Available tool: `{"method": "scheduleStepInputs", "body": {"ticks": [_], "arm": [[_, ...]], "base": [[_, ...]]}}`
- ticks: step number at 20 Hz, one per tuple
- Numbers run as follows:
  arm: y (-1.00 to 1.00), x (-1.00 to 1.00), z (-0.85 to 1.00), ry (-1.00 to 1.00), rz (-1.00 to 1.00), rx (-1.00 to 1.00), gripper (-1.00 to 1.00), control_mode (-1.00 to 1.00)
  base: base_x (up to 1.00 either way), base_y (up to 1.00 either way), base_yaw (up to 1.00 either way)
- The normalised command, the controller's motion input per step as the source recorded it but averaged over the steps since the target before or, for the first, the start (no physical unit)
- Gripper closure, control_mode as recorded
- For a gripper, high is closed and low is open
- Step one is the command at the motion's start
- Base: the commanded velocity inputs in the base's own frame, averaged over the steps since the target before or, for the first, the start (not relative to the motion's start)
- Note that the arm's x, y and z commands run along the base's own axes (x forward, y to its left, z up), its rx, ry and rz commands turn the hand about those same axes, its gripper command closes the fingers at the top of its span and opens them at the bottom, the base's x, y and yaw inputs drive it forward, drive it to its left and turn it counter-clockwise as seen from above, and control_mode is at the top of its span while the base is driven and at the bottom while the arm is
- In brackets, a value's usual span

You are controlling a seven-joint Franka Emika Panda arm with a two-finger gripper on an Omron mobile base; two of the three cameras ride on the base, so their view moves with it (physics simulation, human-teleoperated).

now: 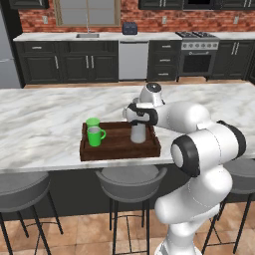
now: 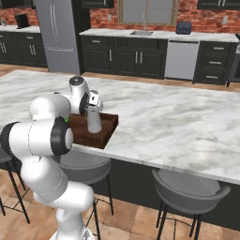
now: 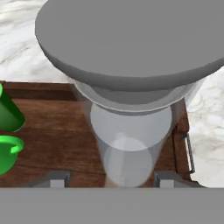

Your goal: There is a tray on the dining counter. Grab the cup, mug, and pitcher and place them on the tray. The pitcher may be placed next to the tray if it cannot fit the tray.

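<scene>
marble dining counter (image 1: pixel 45 124) bears tray (image 1: pixel 119 148) holding pitcher (image 1: pixel 138 133), mug (image 1: pixel 94 136), cup (image 1: pixel 92 122); gripper (image 3: pixel 108 178) jaws released around pitcher.

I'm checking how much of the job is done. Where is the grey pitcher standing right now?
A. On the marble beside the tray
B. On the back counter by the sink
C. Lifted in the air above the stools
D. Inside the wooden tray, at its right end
D: the pitcher stands upright on the floor of the tray, right of the mug and the cup.
</scene>
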Motion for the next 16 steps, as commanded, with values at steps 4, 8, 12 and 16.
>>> {"method": "scheduleStepInputs", "body": {"ticks": [4, 8, 12, 16], "arm": [[0.00, 0.00, 0.00, 0.00, 0.00, 0.00, -1.00, -1.00], [0.00, 0.00, 0.00, 0.00, 0.00, 0.00, -1.00, -1.00], [-0.02, -0.08, 0.26, 0.00, 0.00, 0.00, -1.00, -1.00], [-0.19, -0.59, 0.51, 0.00, 0.00, 0.00, -1.00, -1.00]], "base": [[0.00, 0.00, 0.00], [0.00, 0.00, 0.00], [0.00, 0.00, 0.00], [0.00, 0.00, 0.00]]}}
